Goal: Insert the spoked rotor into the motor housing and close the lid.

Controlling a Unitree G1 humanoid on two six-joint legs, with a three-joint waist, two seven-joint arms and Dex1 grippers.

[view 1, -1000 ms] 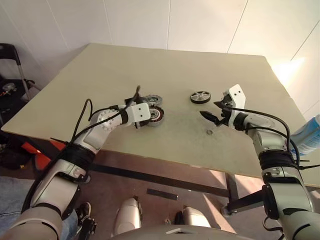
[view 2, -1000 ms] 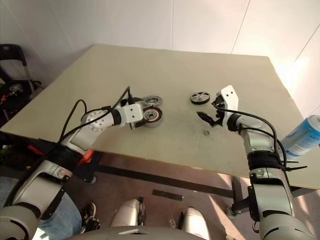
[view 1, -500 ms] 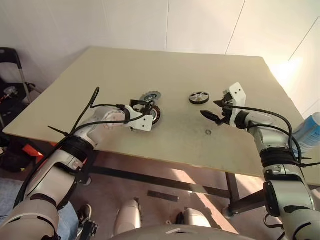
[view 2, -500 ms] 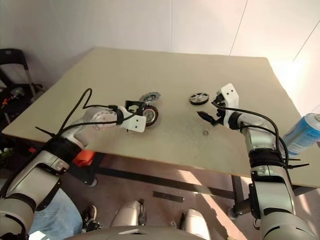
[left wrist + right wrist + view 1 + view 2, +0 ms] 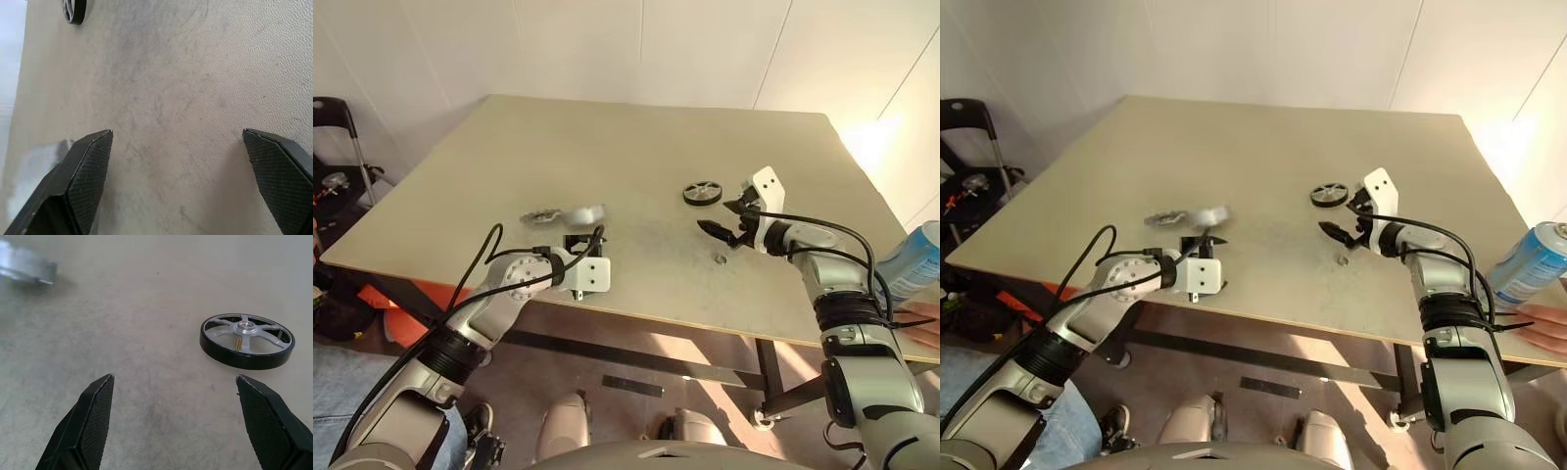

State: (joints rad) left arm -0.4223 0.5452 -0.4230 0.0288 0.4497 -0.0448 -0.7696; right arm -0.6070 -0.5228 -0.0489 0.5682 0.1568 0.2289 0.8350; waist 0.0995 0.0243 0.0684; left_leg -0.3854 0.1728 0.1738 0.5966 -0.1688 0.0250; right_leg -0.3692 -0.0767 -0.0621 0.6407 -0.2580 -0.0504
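On the table (image 5: 636, 137), toward its right half, the spoked rotor (image 5: 704, 192) lies flat, dark rim up and pale spokes showing. Just right of it and a little nearer hovers the right claw (image 5: 729, 217), its two black fingers spread wide and released, nothing between them; the right wrist view shows the rotor lying on the surface beyond the right-hand finger, apart from both. A small ring-shaped part (image 5: 720, 258) sits on the table near that claw, on its near side. Left of centre, two blurred silvery shapes lie side by side: the flatter, notched one to the left looks like the lid (image 5: 541, 215), and the brighter one touching or just beside it to the right looks like the motor housing (image 5: 586, 212), though the blur hides their detail. Nearer than these, by the table's near edge, the left claw (image 5: 579, 257) hangs with fingers spread and empty over bare tabletop. At the far right edge a blue can (image 5: 913, 262) shows, with a person's hand (image 5: 1542, 327) beneath it.
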